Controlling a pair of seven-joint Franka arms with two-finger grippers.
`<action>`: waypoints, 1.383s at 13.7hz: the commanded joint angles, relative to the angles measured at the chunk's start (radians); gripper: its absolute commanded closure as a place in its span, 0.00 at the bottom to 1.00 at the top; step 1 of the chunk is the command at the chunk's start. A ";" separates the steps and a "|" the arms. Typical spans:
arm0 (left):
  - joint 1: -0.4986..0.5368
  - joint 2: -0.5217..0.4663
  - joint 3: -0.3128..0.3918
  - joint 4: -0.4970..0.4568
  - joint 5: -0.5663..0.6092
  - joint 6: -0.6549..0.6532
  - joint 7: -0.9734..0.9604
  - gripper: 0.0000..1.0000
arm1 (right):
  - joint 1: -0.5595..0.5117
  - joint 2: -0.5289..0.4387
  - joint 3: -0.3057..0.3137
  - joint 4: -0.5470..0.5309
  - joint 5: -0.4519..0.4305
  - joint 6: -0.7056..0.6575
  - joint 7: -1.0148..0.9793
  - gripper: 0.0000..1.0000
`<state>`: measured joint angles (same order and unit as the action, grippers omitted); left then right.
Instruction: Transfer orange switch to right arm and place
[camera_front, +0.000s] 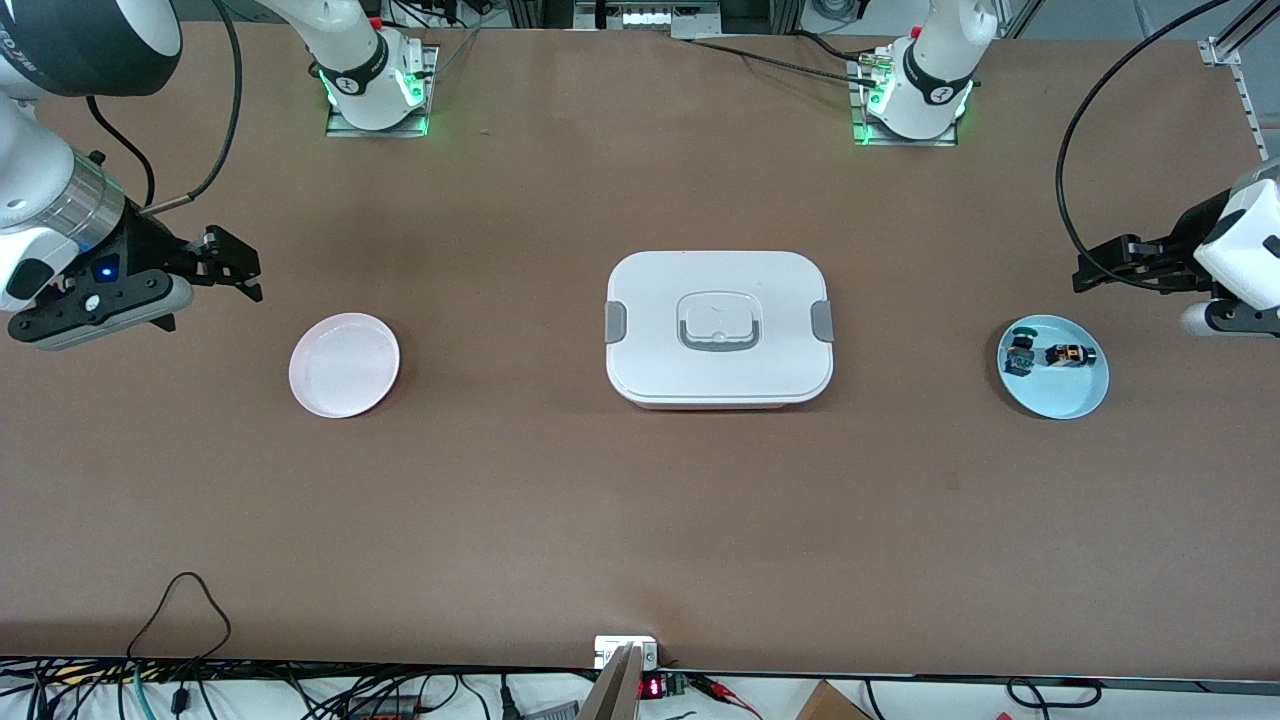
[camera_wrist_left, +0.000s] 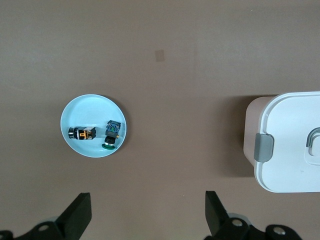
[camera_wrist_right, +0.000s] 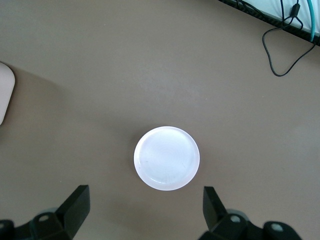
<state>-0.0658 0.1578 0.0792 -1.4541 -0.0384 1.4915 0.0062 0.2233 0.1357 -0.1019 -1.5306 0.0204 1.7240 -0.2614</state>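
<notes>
The orange switch (camera_front: 1068, 355) lies on a light blue plate (camera_front: 1062, 397) toward the left arm's end of the table, beside a teal-topped switch (camera_front: 1020, 352). In the left wrist view the orange switch (camera_wrist_left: 82, 134) and the teal one (camera_wrist_left: 112, 134) lie on the same plate (camera_wrist_left: 91, 107). My left gripper (camera_front: 1098, 268) is open and empty, up over the table beside the blue plate; it also shows in the left wrist view (camera_wrist_left: 148, 215). My right gripper (camera_front: 250, 275) is open and empty, up over the table beside a pale pink plate (camera_front: 344, 364); its own view shows the gripper (camera_wrist_right: 145, 212) and the plate (camera_wrist_right: 166, 158).
A closed white lunch box (camera_front: 718, 327) with grey clips stands at the table's middle, between the two plates; its edge shows in the left wrist view (camera_wrist_left: 290, 145). Cables hang along the table edge nearest the front camera (camera_front: 180, 600).
</notes>
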 joint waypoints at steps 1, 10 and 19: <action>0.000 0.023 0.002 0.041 0.008 -0.010 -0.003 0.00 | -0.001 -0.007 0.002 0.000 -0.007 -0.011 0.016 0.00; -0.002 0.022 0.001 0.041 0.005 0.044 0.001 0.00 | -0.006 0.001 0.001 0.006 -0.020 0.029 0.004 0.00; 0.006 0.020 -0.002 0.041 0.003 0.042 0.000 0.00 | -0.001 0.013 0.001 0.007 -0.036 -0.066 0.001 0.00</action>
<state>-0.0647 0.1597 0.0789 -1.4480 -0.0384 1.5411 0.0062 0.2226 0.1604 -0.1047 -1.5323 -0.0050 1.6802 -0.2614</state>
